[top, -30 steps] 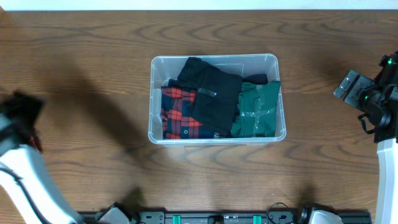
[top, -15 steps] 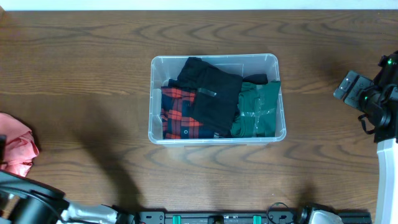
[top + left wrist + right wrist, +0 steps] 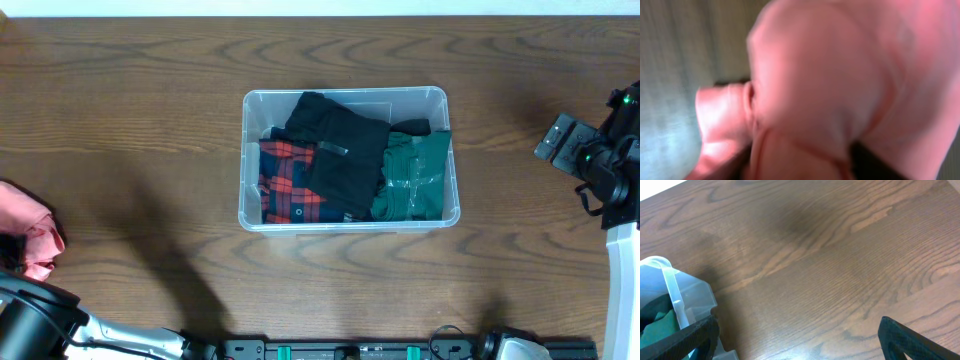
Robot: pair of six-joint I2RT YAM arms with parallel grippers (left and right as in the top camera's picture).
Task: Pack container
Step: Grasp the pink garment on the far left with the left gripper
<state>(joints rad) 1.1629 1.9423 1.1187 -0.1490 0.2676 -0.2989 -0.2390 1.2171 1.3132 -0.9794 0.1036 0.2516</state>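
Note:
The container (image 3: 344, 92) is a clear rectangular bin at the table's centre, holding a black garment (image 3: 340, 150), a red plaid garment (image 3: 285, 185) and a green garment (image 3: 412, 175). A pink cloth (image 3: 28, 232) lies bunched at the far left edge. It fills the blurred left wrist view, where my left gripper (image 3: 800, 167) has dark fingers on either side of the pink cloth (image 3: 830, 75), closing on it. My right gripper (image 3: 563, 141) hangs open over bare wood to the right of the container (image 3: 670, 287), its fingers (image 3: 912, 340) wide apart with nothing between them.
The table is dark wood (image 3: 150, 120). The left arm's white link (image 3: 120, 335) crosses the front left corner. A black rail (image 3: 350, 350) runs along the front edge. The right arm's forearm and gripper are at the right edge.
The left arm moved down at the left edge, uncovering the pink cloth, and its jaws narrowed round it. The cloth shifted slightly down. The right arm barely moved.

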